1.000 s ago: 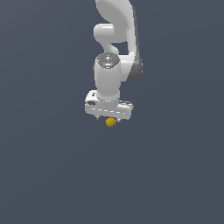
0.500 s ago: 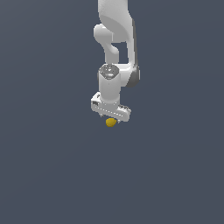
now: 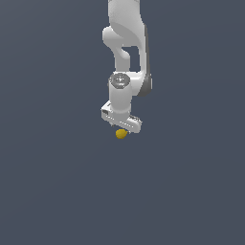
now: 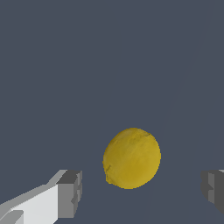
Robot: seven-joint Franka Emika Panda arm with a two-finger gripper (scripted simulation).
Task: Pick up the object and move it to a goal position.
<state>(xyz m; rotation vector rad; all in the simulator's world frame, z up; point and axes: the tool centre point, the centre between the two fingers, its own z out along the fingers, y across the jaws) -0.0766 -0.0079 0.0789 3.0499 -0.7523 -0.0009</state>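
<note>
The object (image 4: 132, 158), a mottled mustard-yellow lemon-like lump, sits between the two finger pads (image 4: 70, 194) in the wrist view, w/ clear gaps on both sides; not touching either pad; it's narrower than the spread between them. In the exterior view the object (image 3: 121, 134) shows as a small yellow blob directly under the tool (image 3: 122, 127), partly tucked beneath the white tool body; can't tell from that view whether it rests on the worktop (image 3: 57, 191), since the flat dark grey-blue surface gives no shadow or edge. Tool is wide open, fingers straddling the object w/o gripping it; the white arm (image 3: 125, 57) comes down from the top of the exterior view, wrist pointing down, tool body slightly tilted.
</note>
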